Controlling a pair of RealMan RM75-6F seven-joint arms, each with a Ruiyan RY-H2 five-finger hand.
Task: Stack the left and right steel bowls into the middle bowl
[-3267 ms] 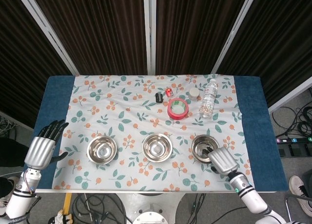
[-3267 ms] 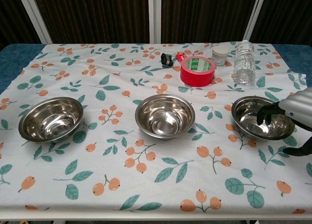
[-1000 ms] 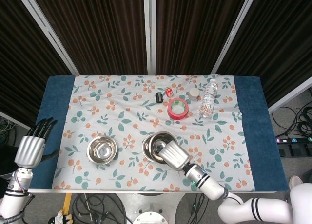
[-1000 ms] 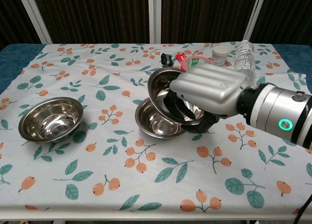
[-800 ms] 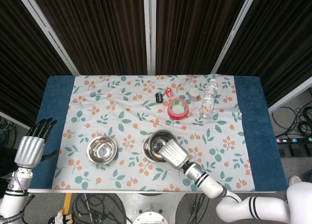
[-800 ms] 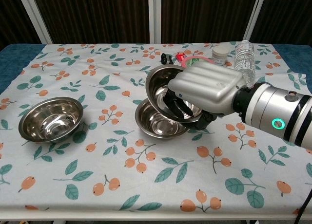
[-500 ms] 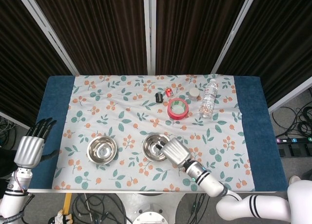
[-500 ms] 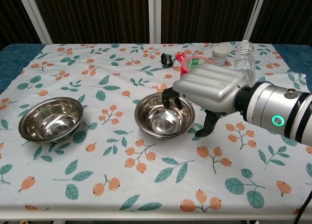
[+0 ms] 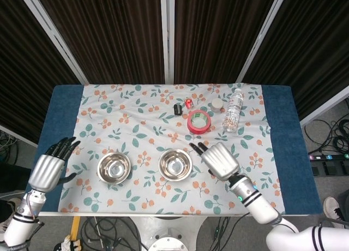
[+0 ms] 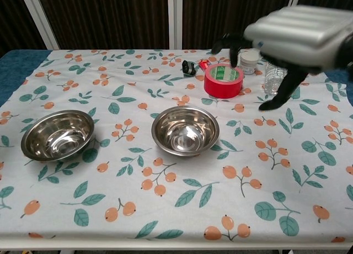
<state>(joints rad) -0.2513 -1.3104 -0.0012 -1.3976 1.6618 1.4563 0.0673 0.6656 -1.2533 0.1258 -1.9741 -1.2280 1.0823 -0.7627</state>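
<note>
The middle steel bowl (image 9: 175, 165) (image 10: 186, 130) sits on the flowered cloth with the right bowl nested inside it, so the stack reads as one bowl. To its left stands the left steel bowl (image 9: 114, 167) (image 10: 57, 134), alone. My right hand (image 9: 219, 159) (image 10: 287, 37) hovers right of the stack, raised above the table, fingers spread and holding nothing. My left hand (image 9: 48, 171) hangs at the table's left edge, left of the left bowl, fingers apart and empty; the chest view does not show it.
A red tape roll (image 9: 198, 122) (image 10: 223, 80), a water bottle (image 9: 234, 109), a small white jar (image 9: 217, 104) and small dark items (image 9: 178, 108) lie toward the back. Blue table surface (image 9: 283, 131) borders the cloth on both sides.
My right hand set the right bowl into the middle bowl, let go, and rose away to the right with fingers spread. My left hand shifted slightly toward the table.
</note>
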